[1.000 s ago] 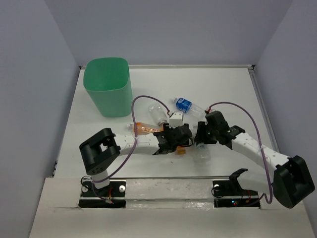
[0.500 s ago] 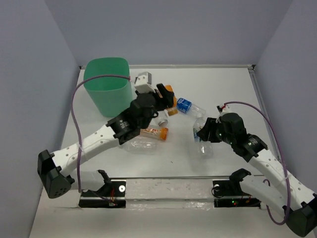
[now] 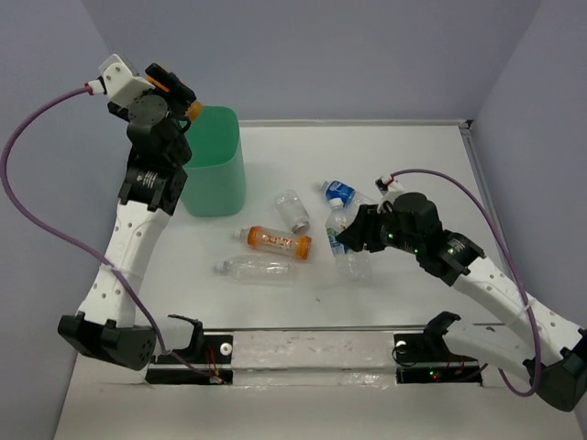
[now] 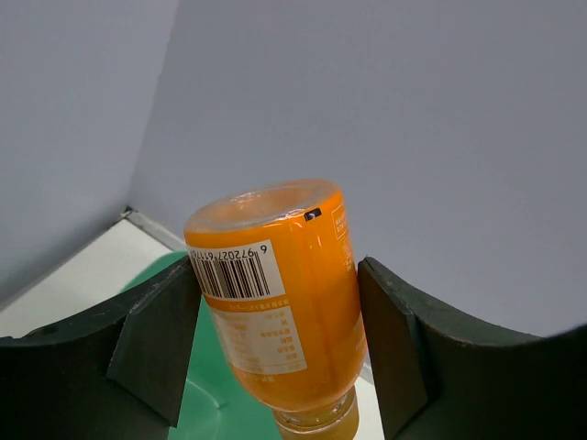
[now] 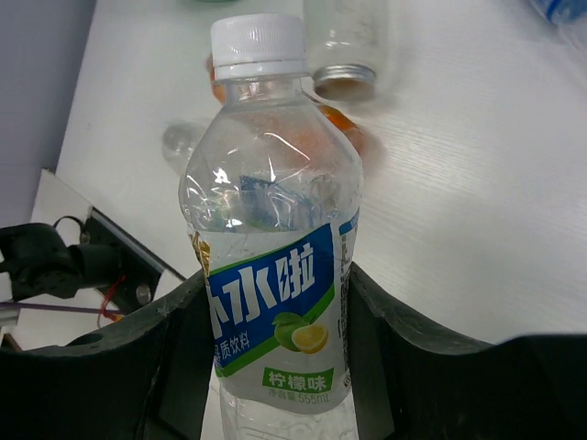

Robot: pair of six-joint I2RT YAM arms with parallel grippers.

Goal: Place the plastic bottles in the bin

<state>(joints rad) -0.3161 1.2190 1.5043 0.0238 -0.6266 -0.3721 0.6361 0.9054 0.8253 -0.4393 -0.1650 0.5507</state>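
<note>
My left gripper point(image 3: 176, 92) is raised high at the far left and is shut on an orange bottle point(image 4: 275, 293), held neck-down over the mint-green bin point(image 3: 215, 160). The bin's inside shows below the bottle in the left wrist view point(image 4: 206, 403). My right gripper point(image 3: 348, 240) is shut on a clear white-capped bottle with a blue and green label point(image 5: 275, 275), at mid-table. A blue-labelled bottle point(image 3: 341, 191), a clear bottle point(image 3: 293, 210), a second orange bottle point(image 3: 275, 240) and another clear bottle point(image 3: 257, 269) lie on the table.
The white table point(image 3: 413, 174) is walled by grey panels at the back and sides. A rail with the arm bases point(image 3: 312, 348) runs along the near edge. In the right wrist view the loose orange bottle point(image 5: 347, 124) and a clear bottle point(image 5: 344, 37) lie beyond the held one.
My left arm has swung up from mid-table to above the bin, carrying the orange bottle. My right gripper has shifted left with its labelled bottle.
</note>
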